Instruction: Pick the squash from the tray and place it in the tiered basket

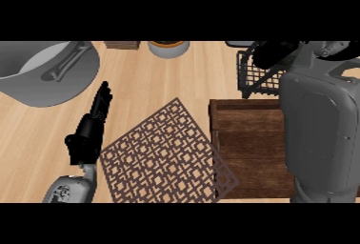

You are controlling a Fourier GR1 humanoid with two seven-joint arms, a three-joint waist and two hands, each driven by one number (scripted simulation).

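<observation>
Squash: you could not see it in your head view, so neither its place nor the way its long axis ran could be told; the tray's visible part held nothing that looked like it.

At the far left of the desk you had a large grey pan (42, 71), its handle lying across its bowl. Just right of it your left hand (90, 131) rose from the lower edge, resting open, its fingers (104, 97) straight and together, pointing toward the far side of the desk and holding nothing. At the far edge sat a small wooden block (123, 45), and right of that a grey pot (169, 49) with a brown-orange rim.

In the middle lay a brown patterned mat (162, 152), turned cornerwise, its right corner lapping over the near left edge of the tray. The dark wooden tray (246, 138) lay right of the mat, and your right forearm (320, 128) covered much of its right side.

Beyond the tray stood the tiered basket (256, 78), black wire. Your right hand (277, 53) was over the basket's top, a dark shape against the wire; you could not tell whether it was closed on anything.
</observation>
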